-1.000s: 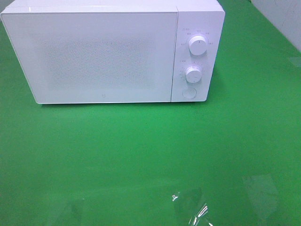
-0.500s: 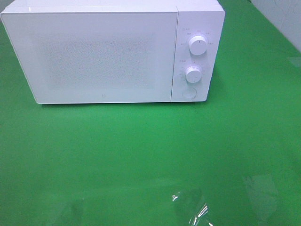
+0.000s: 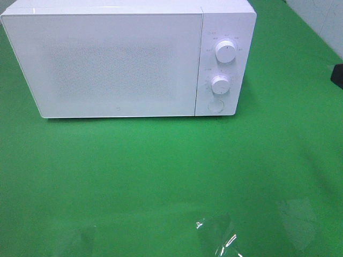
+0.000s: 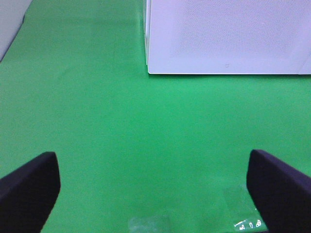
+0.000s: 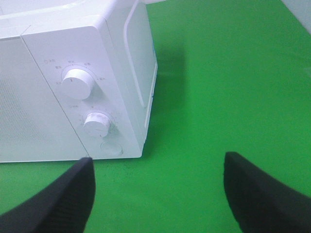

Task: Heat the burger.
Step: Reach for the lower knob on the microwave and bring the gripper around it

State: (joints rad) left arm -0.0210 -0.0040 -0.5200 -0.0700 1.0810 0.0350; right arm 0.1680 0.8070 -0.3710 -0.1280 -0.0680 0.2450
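Two knobs past right fingers (left: door)

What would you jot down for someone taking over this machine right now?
Left gripper: open, empty, hanging over the green table in front of the microwave.
Right gripper: open, empty, facing the microwave's corner with the two knobs.
Burger: in none of the views. The microwave door is shut and cannot be seen through, so whether the burger is inside cannot be told.
Done: nothing that shows.
Left: find the burger, get it into the microwave if it is not there, shut the door, and set the knobs to heat.
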